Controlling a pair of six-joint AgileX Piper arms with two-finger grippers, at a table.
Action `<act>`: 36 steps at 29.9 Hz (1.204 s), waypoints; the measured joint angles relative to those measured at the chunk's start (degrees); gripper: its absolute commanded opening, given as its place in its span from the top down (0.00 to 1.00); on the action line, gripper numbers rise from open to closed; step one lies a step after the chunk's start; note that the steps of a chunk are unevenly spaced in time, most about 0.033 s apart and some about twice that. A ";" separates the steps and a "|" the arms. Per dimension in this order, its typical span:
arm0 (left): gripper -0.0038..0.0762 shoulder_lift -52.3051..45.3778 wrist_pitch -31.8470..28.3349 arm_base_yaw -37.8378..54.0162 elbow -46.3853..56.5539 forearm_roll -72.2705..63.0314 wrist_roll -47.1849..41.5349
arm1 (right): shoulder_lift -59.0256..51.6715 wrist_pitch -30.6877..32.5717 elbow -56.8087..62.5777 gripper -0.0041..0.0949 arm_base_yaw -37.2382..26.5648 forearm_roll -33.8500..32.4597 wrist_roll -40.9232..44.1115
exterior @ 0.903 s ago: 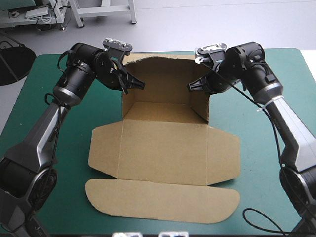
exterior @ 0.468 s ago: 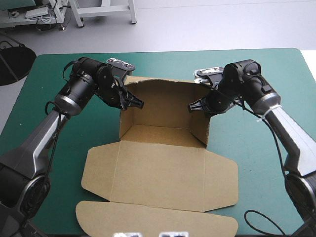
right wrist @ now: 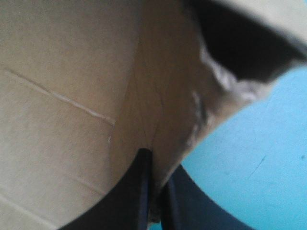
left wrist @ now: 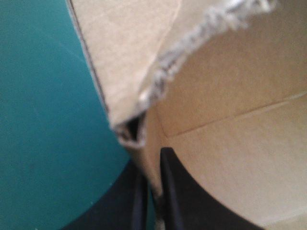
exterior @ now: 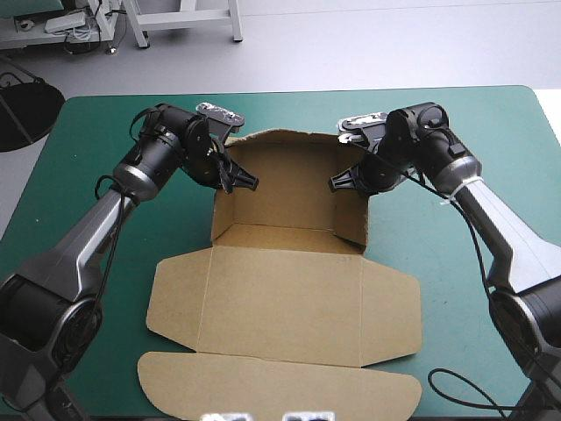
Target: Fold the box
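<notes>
High view: brown cardboard box (exterior: 289, 298) sits mid bench (exterior: 79, 140). Its back wall and two side walls are raised at the far end. The front panel and rounded lid lie flat toward the near edge. Left pincer (exterior: 248, 182) grips the top of the left side wall, and right pincer (exterior: 337, 182) grips the right one.

Left wrist view: black fingers (left wrist: 168, 191) clenched on the thin board wall, with a ragged board edge ahead and the teal-green cover (left wrist: 43, 120) beside.

Right wrist view: fingers (right wrist: 139, 191) clenched on the box wall, creased inner board on one side, cover on the other.
</notes>
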 measured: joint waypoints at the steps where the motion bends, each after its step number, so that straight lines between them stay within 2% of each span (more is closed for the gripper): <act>1: 0.96 0.29 -1.43 0.00 0.00 0.31 0.00 | 0.22 -1.25 0.00 0.98 0.00 -0.80 0.00; 6: 0.96 2.25 -7.63 0.21 0.00 1.21 0.00 | 2.02 -5.50 -1.24 0.98 0.06 -4.62 0.05; 21: 0.96 8.89 -19.25 0.60 -0.57 2.82 0.57 | 8.27 -13.64 -2.17 0.97 0.28 -9.81 3.70; 24: 0.96 9.62 -19.30 0.60 -0.57 4.63 0.57 | 8.87 -14.38 -2.30 0.90 0.28 -10.84 3.83; 28: 0.94 9.62 -18.76 0.41 -0.69 6.31 0.57 | 9.13 -13.85 -2.67 0.74 0.61 -12.49 3.55; 31: 0.83 9.62 -18.58 0.42 -0.69 6.91 0.57 | 9.44 -13.18 -3.29 0.59 0.79 -13.42 2.85; 33: 0.69 9.66 -18.13 0.31 -0.69 7.36 0.57 | 10.28 -12.17 -3.50 0.50 0.79 -14.12 2.49; 36: 0.46 10.31 -15.55 -0.26 -0.32 8.28 1.35 | 11.56 -9.89 -4.08 0.44 1.04 -15.85 2.36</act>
